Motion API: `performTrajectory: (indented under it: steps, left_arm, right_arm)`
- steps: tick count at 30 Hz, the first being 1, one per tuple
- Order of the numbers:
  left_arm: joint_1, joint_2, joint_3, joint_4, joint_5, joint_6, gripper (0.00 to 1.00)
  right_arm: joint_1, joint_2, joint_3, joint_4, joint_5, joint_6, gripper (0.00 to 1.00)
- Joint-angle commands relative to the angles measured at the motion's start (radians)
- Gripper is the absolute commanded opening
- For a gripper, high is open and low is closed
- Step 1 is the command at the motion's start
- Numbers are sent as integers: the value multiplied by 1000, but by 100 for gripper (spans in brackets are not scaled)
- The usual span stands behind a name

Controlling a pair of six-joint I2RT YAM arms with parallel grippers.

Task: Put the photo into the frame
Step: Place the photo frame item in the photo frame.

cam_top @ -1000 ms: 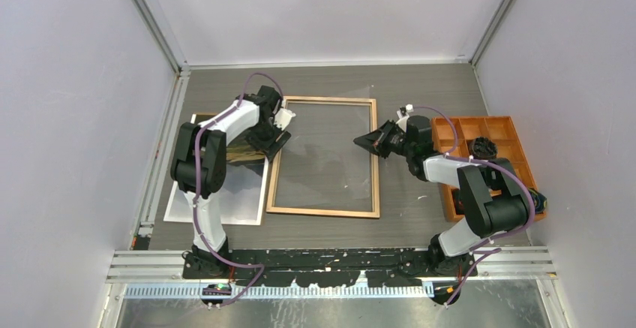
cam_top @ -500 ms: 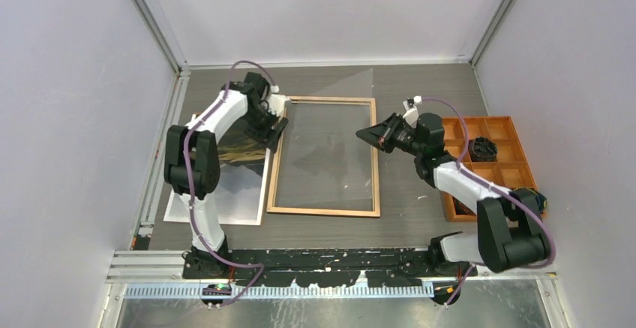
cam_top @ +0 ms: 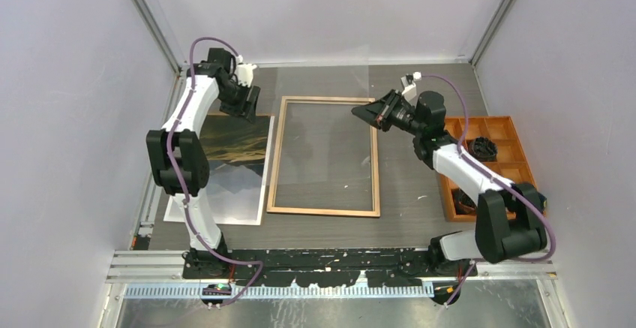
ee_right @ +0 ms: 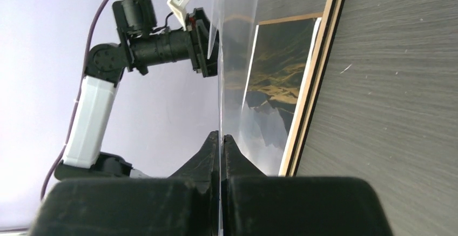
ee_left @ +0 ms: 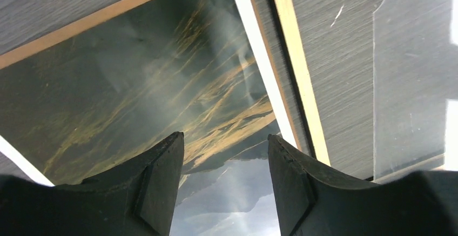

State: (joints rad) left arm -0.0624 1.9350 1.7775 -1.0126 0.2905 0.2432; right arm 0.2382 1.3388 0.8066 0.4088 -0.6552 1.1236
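Observation:
The frame [cam_top: 323, 210] lies flat mid-table, light wood side up; its rail shows in the left wrist view [ee_left: 300, 74] and the right wrist view [ee_right: 316, 79]. The photo [cam_top: 232, 155] lies picture side up to its left, also seen in the left wrist view [ee_left: 135, 85] and the right wrist view [ee_right: 275, 79]. My left gripper [cam_top: 247, 103] is open and empty above the photo's far end [ee_left: 224, 144]. My right gripper [cam_top: 373, 114] is shut on the edge of a clear sheet [ee_right: 232, 41], holding it tilted over the frame [ee_right: 220, 137].
A brown backing board [ee_left: 81, 22] lies under the photo, its edge showing at the far end. An orange compartment tray [cam_top: 510, 129] with a black object [cam_top: 484, 148] stands at the right. The clear sheet [ee_left: 410, 74] reaches over the frame's far left corner.
My left gripper has moved from the frame's far left corner back and to the left, uncovering the photo. My right gripper has moved toward the back with the clear sheet.

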Motion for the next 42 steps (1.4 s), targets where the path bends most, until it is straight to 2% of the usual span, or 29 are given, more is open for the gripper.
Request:
performTrajectory:
  steps: [1,4,11,16,19,22,25,28,32,38,42]
  left_arm:
    - [8,-13,4,-9,-41,-1,61]
    - [-7,12,-49,20,-62,2,61]
    - [-92,91,-129,126,-220,36,61]
    - [-144,126,-183,171,-273,64,61]
    - [-156,147,-200,181,-297,76,60]
    - [-163,160,-214,190,-322,86,60]
    - [-175,159,-235,207,-344,102,60]
    - [-188,160,-253,221,-367,117,60]
    - [-198,165,-265,235,-390,134,60]
    - [-199,179,-256,230,-390,139,60]
    - [-198,175,-241,212,-372,139,60]
  right_arm:
    - [19,143,12,169,20,70,1]
    - [44,254,-1,260,44,85,1]
    - [91,362,-56,269,164,-6,7]
    - [101,386,-73,212,165,-69,25]
    - [99,452,-46,238,113,-66,43]
    - [97,517,-32,302,89,-34,56]
    - [83,583,-17,382,61,8,76]
    - [61,643,-11,494,33,75,80]
    - [37,671,-13,592,5,126,77]
    - [36,680,-1,632,-21,155,48]
    - [36,660,0,585,-18,126,27]
